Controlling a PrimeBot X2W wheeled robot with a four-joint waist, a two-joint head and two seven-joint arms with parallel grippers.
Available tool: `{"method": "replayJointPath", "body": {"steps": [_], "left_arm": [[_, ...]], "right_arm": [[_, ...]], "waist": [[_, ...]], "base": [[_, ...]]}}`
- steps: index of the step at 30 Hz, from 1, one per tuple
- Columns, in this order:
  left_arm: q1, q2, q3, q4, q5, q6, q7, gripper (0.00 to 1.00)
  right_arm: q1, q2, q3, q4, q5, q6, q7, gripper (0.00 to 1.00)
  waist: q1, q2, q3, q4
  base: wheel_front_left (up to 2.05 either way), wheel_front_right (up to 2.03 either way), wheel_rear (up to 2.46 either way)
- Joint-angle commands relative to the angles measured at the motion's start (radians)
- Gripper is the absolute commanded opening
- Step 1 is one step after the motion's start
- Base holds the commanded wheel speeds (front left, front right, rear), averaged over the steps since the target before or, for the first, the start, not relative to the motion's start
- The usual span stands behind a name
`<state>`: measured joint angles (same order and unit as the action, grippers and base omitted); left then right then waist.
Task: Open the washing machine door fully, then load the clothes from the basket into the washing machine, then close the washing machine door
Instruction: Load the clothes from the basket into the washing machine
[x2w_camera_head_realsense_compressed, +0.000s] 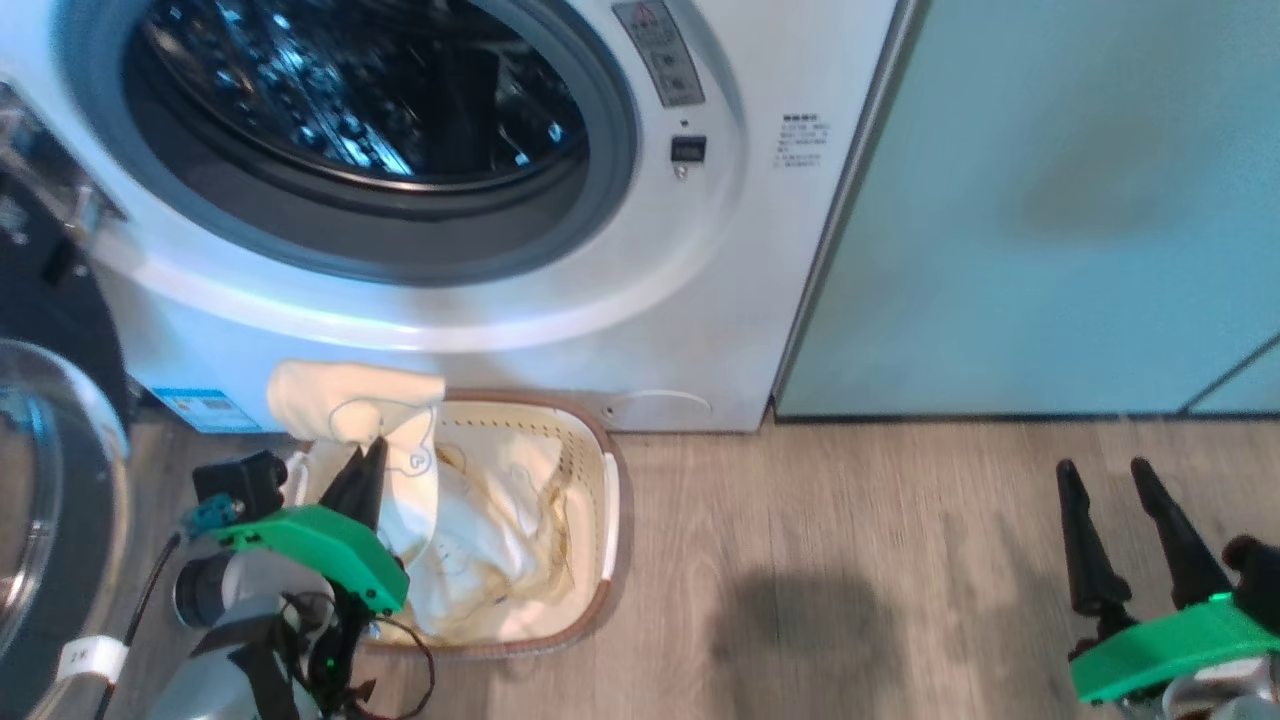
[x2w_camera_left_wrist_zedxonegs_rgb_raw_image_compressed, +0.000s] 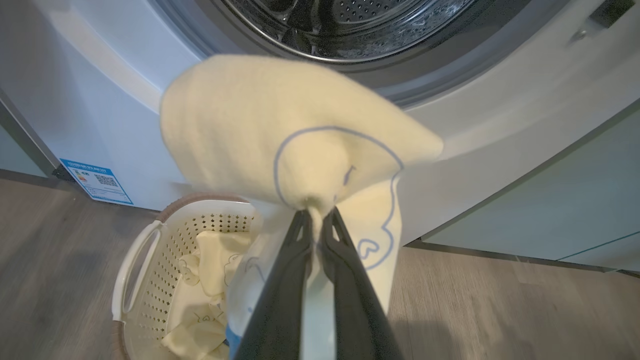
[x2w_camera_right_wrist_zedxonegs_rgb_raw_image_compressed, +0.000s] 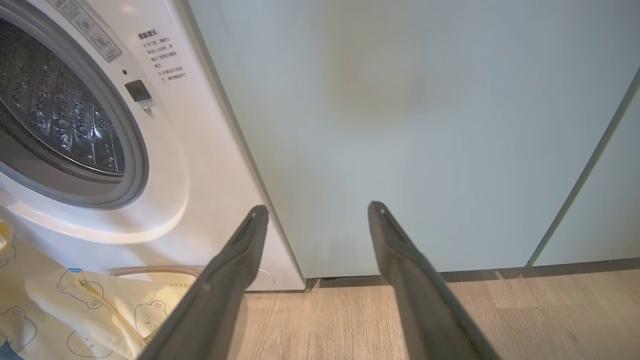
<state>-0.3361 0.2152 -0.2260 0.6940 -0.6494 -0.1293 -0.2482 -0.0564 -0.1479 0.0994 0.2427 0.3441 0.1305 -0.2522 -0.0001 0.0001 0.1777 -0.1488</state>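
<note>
Lower left of frame: left jaws clenched on one of the clothes (x2w_camera_head_realsense_compressed: 352, 398) above the basket (x2w_camera_head_realsense_compressed: 612, 500); lower right: right jaws released.

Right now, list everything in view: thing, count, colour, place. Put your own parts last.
washing machine: one, white, straight ahead, opening uncovered
drum: one, steel, inside the opening
door: one, black with a clear glass bowl, swung open at the left
basket: one, cream with a brown rim, on the floor in front of the machine
clothes: pale yellow with bear outlines; one held up above the basket, more inside it, number unclear
label sticker: one, blue, low on the machine's front
cabinet panels: at least two, pale teal, right of the machine
floor: grey-brown wood
left gripper: dark fingers, shut on the raised garment
right gripper: dark fingers, open, empty, low at the right
</note>
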Motion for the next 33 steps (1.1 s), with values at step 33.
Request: {"method": "replayJointPath", "body": {"steps": [33], "left_arm": [[-0.090, 0.099, 0.038, -0.202, 0.124, 0.001, 0.003, 0.00]], "right_arm": [[0.049, 0.007, 0.026, -0.033, -0.004, 0.000, -0.010, 1.00]], "waist": [[0.0001, -0.0001, -0.096, 0.017]], "base": [[0.00, 0.00, 0.00]]}}
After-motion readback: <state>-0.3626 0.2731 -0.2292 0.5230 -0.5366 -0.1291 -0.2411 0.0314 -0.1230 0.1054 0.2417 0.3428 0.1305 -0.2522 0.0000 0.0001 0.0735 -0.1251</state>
